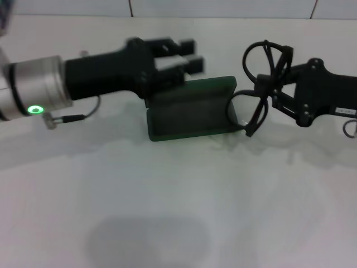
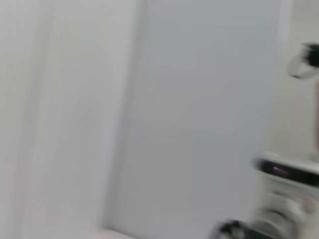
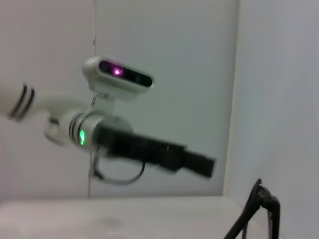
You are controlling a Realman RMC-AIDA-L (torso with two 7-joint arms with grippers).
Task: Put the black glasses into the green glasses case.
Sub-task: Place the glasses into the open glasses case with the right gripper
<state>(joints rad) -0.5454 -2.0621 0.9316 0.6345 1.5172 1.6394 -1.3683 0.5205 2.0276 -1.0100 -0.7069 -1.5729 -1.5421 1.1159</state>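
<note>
The green glasses case (image 1: 189, 111) lies open on the white table in the middle of the head view. The black glasses (image 1: 259, 61) hang folded just off the case's right end, one lens ring raised and the other (image 1: 240, 110) low by the case's edge. My right gripper (image 1: 274, 94) is shut on their frame and comes in from the right. A bit of the frame also shows in the right wrist view (image 3: 260, 206). My left gripper (image 1: 189, 54) is open and empty, hovering over the case's back left corner. It does not touch the case.
The white table (image 1: 178, 212) stretches wide in front of the case. A tiled wall (image 1: 223, 8) runs along the table's back edge. The right wrist view shows my left arm (image 3: 149, 149) and its wrist camera (image 3: 119, 74) across the table.
</note>
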